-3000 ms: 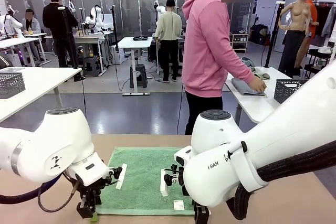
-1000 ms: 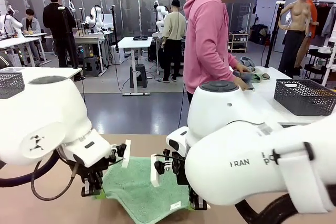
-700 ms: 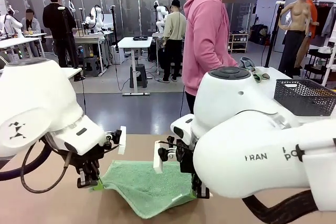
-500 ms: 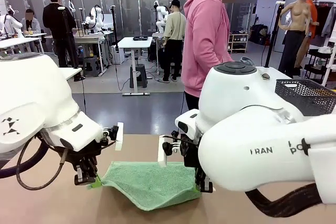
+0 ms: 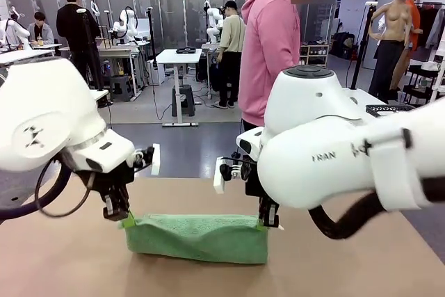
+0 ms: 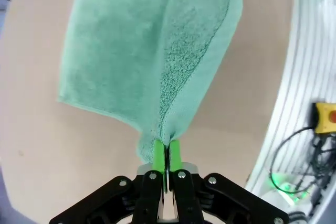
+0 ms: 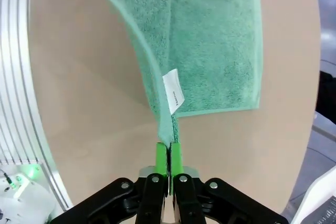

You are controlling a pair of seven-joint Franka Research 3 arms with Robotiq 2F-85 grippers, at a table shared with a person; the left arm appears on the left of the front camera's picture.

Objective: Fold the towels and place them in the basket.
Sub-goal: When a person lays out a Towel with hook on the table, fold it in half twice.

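The left gripper [image 5: 126, 221] and right gripper [image 5: 263, 225] each pinch a raised corner of the mint towel [image 5: 198, 238], which sags onto the desk [image 5: 55, 262]. If one outruns the other, the fold would likely skew; thin corner pinches could slip.

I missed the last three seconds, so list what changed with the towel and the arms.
The left gripper and right gripper lifted the near corners of the mint green towel nearly straight up. The towel lay flat before and now has its near edge held up in the air. Unchanged: both grippers stay shut on their corners, and the towel's far half has not left the table.
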